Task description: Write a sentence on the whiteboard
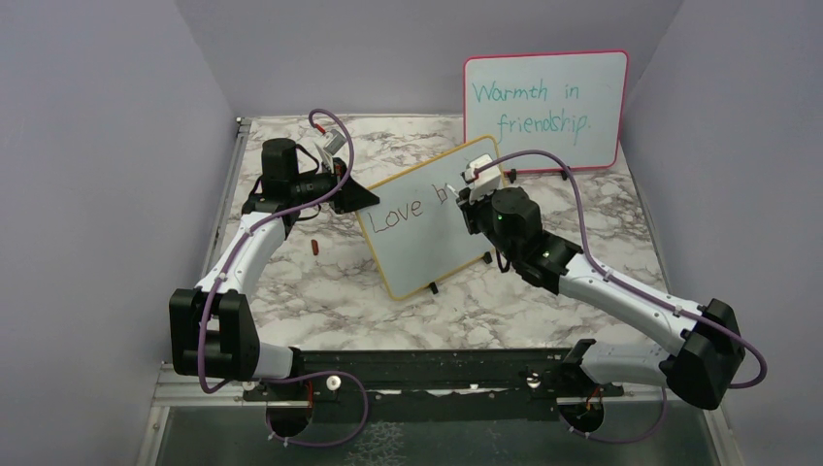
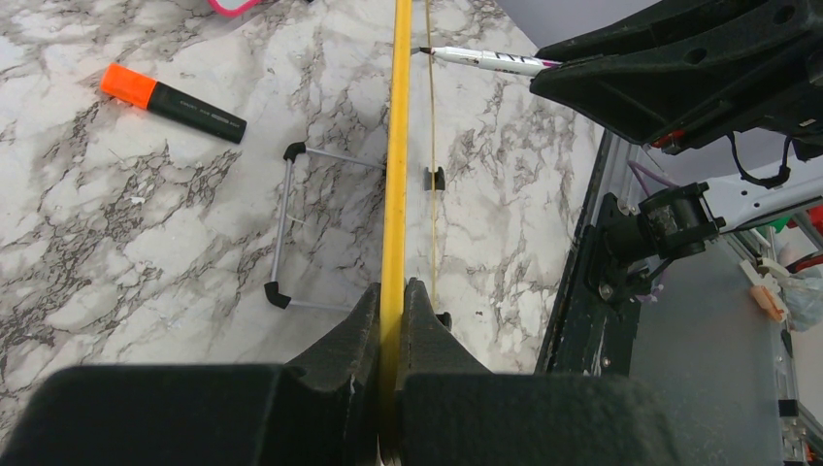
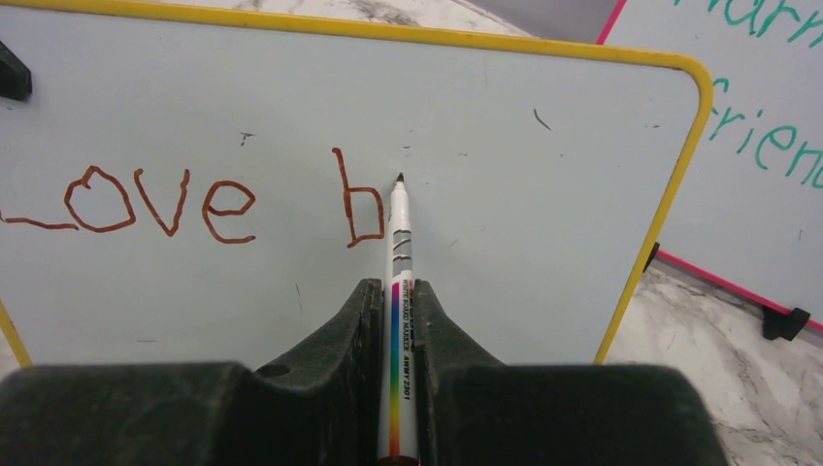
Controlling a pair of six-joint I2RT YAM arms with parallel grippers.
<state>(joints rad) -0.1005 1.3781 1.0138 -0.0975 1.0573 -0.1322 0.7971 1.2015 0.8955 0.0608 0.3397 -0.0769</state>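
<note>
Now whiteboard (image 3: 505,107) stands on edge, long side running straight ahead from left gripper (image 2: 393,289) clamped on its yellow frame; sentence (image 3: 194,204) reads reddish "Love b"; right gripper (image 3: 398,287) pinches marker (image 3: 399,243).

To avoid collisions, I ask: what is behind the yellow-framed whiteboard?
Behind the whiteboard, a wire stand rests on the table, and a black marker with an orange cap lies farther off. From above, the board covers the stand; its back face is unseen.
</note>
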